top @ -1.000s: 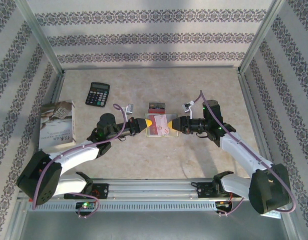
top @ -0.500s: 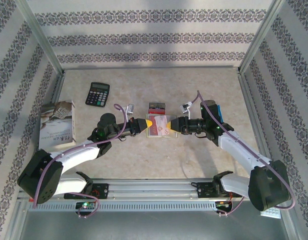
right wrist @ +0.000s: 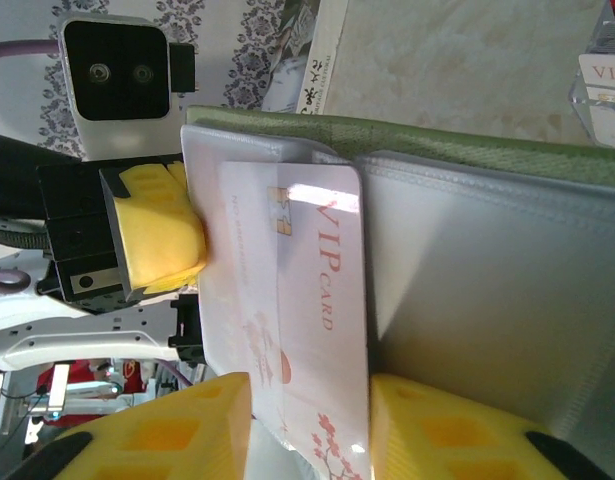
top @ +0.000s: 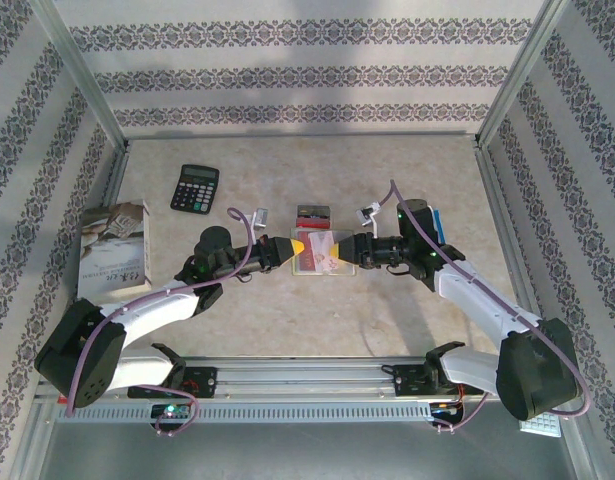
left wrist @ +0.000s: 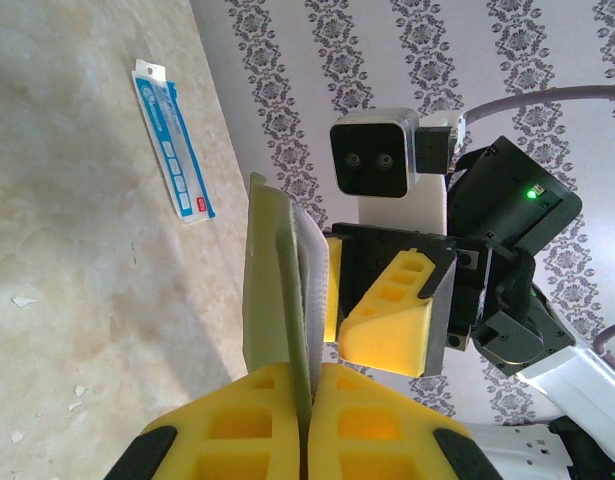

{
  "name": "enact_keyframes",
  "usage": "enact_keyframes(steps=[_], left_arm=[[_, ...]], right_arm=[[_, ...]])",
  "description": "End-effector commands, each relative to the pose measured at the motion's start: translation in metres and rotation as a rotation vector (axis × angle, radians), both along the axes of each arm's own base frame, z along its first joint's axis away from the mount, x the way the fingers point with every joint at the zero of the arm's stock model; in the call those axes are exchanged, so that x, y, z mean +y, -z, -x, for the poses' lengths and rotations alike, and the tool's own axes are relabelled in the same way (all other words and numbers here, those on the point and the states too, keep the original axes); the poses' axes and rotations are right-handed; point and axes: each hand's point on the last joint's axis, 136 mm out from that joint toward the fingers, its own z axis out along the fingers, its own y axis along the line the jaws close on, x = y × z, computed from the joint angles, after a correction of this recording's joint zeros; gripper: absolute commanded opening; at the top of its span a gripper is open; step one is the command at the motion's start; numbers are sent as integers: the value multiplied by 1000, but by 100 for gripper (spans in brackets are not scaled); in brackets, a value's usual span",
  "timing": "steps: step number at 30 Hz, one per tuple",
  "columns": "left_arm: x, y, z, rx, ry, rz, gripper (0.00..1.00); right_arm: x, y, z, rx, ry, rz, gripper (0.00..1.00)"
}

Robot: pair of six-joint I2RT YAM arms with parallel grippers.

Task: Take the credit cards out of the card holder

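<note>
Card holder, green outside and grey inside, is pinched tight at one edge by the left jaws. Their two yellow fingers press together on it. The holder hangs open, and its grey clear pockets face the right jaws.

A pinkish-white card with "VIP" on it sticks out of a pocket. Its loose end sits between the right yellow fingers, one on each side. The right jaws are just around the card, not yet squeezing it.

From above, the two jaws meet nose to nose over the holder, left jaws on one side and right jaws on the other. Just past them, some red and dark cards lie on the surface. A blue-and-white packet lies beside the right arm. Far off behind the left jaws are a black calculator and a white book.
</note>
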Motion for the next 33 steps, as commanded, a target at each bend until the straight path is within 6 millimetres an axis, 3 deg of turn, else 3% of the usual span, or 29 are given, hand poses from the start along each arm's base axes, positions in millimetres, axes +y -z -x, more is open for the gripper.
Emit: enact_keyframes(steps=[1, 9, 21, 33], left_arm=[[-2, -13, 2, -57, 21, 31, 0], [-2, -9, 1, -52, 22, 19, 0], [4, -9, -1, -57, -13, -16, 0], [15, -5, -4, -42, -56, -14, 0]], right_arm=[[5, -12, -2, -49, -19, -17, 33], [8, -11, 0, -50, -27, -16, 27], [-2, -2, -1, -40, 4, 4, 3], [-26, 9, 3, -24, 45, 49, 0]])
